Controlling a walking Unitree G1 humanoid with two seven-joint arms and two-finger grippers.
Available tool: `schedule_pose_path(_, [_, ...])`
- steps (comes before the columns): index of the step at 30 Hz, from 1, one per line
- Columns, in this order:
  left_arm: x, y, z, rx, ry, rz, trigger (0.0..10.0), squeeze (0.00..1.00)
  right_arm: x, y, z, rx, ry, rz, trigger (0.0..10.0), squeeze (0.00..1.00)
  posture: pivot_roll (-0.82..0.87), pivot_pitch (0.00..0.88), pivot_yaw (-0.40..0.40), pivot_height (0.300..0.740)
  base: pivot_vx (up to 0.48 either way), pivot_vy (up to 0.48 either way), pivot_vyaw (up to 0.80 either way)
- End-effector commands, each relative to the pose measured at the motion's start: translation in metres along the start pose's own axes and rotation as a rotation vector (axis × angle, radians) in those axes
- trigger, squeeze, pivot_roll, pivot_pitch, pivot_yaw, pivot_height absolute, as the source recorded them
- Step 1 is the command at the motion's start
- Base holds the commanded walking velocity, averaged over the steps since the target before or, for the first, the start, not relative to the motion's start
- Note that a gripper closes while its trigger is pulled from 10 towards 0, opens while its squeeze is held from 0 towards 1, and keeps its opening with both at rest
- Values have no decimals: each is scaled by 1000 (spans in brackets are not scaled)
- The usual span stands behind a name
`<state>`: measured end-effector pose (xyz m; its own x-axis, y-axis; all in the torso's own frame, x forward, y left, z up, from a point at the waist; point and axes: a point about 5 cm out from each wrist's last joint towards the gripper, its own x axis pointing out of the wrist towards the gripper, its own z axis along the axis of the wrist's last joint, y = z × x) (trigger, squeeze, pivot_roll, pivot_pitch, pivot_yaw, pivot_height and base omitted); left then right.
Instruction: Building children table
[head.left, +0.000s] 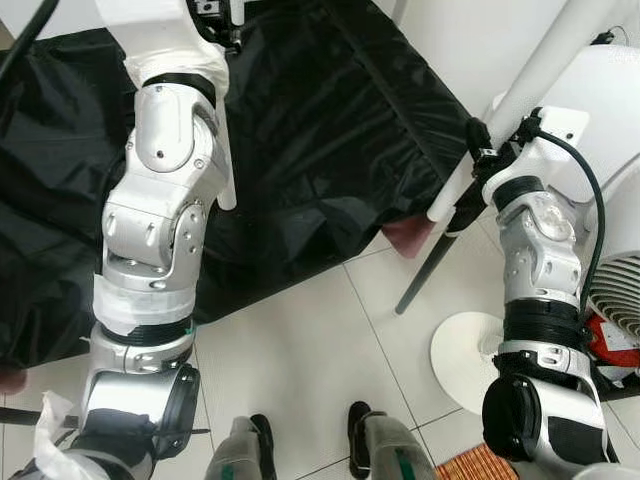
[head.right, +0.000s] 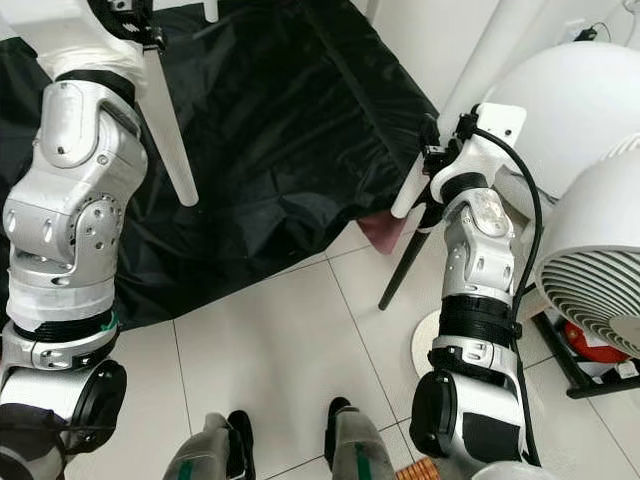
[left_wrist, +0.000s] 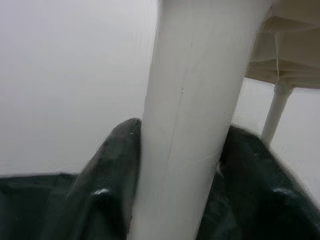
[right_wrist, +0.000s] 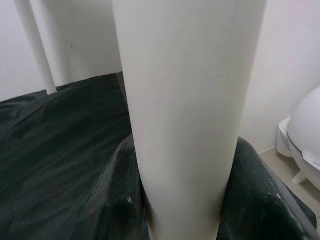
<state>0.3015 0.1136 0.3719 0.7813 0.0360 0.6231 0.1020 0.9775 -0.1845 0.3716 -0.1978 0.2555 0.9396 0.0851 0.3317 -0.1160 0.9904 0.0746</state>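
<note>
The white children's table is held up off the floor, its underside (left_wrist: 285, 45) seen in the left wrist view. My left gripper (head.right: 130, 25) is raised at the upper left and shut on a white table leg (head.right: 170, 130) that hangs down over the black sheet. That leg (left_wrist: 195, 125) sits between the black fingers (left_wrist: 107, 190). My right gripper (head.left: 480, 160) is shut on another white table leg (head.left: 530, 90) that slants up to the right. This leg (right_wrist: 185, 110) is pinched between its fingers (right_wrist: 122, 200). A further leg (right_wrist: 32, 45) stands behind.
A black plastic sheet (head.left: 320, 130) covers a low surface ahead. A white fan (head.right: 590, 270) and a white domed object (head.right: 570, 90) crowd the right side. A black rod (head.left: 430, 270) slants to the tiled floor (head.left: 300, 340) near a white round base (head.left: 465, 350).
</note>
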Motion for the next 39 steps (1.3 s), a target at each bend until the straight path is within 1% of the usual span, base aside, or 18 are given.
schedule_pose_path(1, [-6, -18, -28, -55, 155, -107, 10000, 996, 17, 51, 17, 15, -71, 254, 10000, 0, -84, 250, 12, 740, 0, 0, 0])
schedule_pose_path(2, [-6, -18, -28, -55, 155, -107, 10000, 996, 17, 51, 17, 15, -71, 254, 10000, 0, -84, 250, 12, 740, 0, 0, 0])
schedule_pose_path(3, [-5, -18, -30, -49, 167, -101, 10000, 349, 19, 51, 21, 15, -83, 263, 3216, 0, -86, 246, 13, 740, 0, 0, 0])
schedule_pose_path(4, [-4, -17, -32, -38, 179, -97, 10000, 145, 21, 51, 24, 13, -93, 276, 0, 0, -87, 245, 12, 740, 0, 0, 0])
schedule_pose_path(6, [-4, -17, -33, -32, 188, -93, 10000, 145, 23, 51, 25, 12, -99, 287, 0, 0, -87, 244, 12, 740, 0, 0, 0])
schedule_pose_path(7, [-3, -17, -34, -23, 197, -94, 10000, 0, 26, 49, 29, 0, -109, 294, 0, 0, -89, 242, 10, 740, 0, 0, 0])
schedule_pose_path(9, [-3, -17, -34, -23, 197, -94, 10000, 0, 26, 49, 29, 0, -109, 294, 0, 0, -89, 242, 10, 740, 0, 0, 0])
schedule_pose_path(10, [-2, -16, -33, -24, 186, -100, 6196, 0, 29, 46, 35, -11, -121, 299, 0, 0, -89, 241, 11, 740, 0, 0, 0])
schedule_pose_path(12, [-2, -16, -33, -25, 177, -104, 6196, 0, 32, 44, 39, -18, -130, 301, 0, 0, -89, 241, 11, 740, 0, 0, 0])
schedule_pose_path(13, [-2, -14, -33, -5, 175, -97, 0, 0, 36, 42, 48, -34, -153, 308, 0, 0, -90, 236, 10, 740, 0, 0, 0])
schedule_pose_path(14, [-2, -12, -34, 3, 181, -92, 0, 0, 40, 41, 58, -43, -179, 319, 0, 0, -93, 230, 8, 740, 0, 0, 0])
schedule_pose_path(20, [-1, -8, -37, 26, 200, -83, 0, 0, 46, 41, 75, -56, -229, 343, 0, 0, -92, 224, 5, 740, 0, 0, 0])
schedule_pose_path(23, [-1, -2, -38, 55, 199, -74, 0, 0, 51, 42, 101, -72, -309, 370, 0, 0, -91, 218, -3, 740, 0, 0, 0])
schedule_pose_path(26, [1, 3, -35, 94, 183, -55, 0, 0, 53, 43, 112, -78, -341, 397, 0, 0, -94, 219, -1, 740, 0, 0, 0])
schedule_pose_path(32, [2, 10, -32, 108, 182, -22, 0, 0, 56, 44, 124, -91, -370, 419, 0, 0, -98, 224, -1, 740, 0, 0, 0])
schedule_pose_path(36, [4, 22, -24, 159, 162, 57, 0, 0, 61, 49, 142, -96, -412, 459, 0, 0, -102, 227, -2, 740, 0, 0, 0])
schedule_pose_path(37, [6, 30, -18, 211, 133, 101, 0, 0, 64, 55, 148, -80, -421, 511, 0, 0, -103, 230, -6, 740, 0, 0, 0])
schedule_pose_path(39, [7, 35, -13, 239, 114, 139, 0, 0, 66, 61, 145, -68, -406, 547, 0, 0, -107, 231, -5, 740, 0, 0, 0])
